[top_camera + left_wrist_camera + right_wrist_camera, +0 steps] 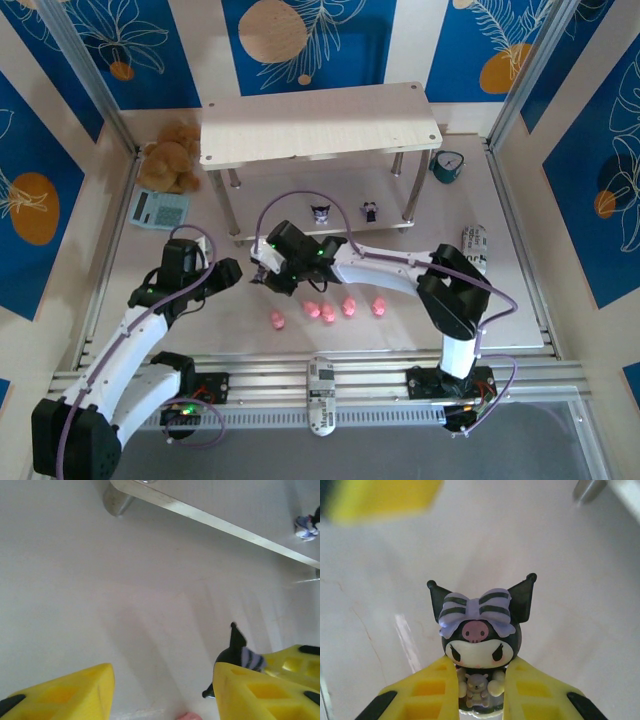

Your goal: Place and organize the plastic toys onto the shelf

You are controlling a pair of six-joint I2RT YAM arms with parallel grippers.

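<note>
Top view: the right hand [265, 274] works over the bench [500, 300]. The shelf [320, 125] lies just beyond it, and the right arm is the nearer.

Left wrist view: the left hand [162, 680] has its fingers apart and is empty.

Right wrist view: the right hand is clamped on the dark figurine [477, 640]. The figurine stands upright with its long axis vertical, ears up, facing the camera.

The left arm [120, 335] angled forward from its base, and the left end effector [162, 675] faced the middle with its yellow fingers [75, 690] wide apart. The right arm [395, 268] was folded at the elbow and stretched leftward, and the right end effector [480, 670] pinched a dark figurine [479, 635].
</note>
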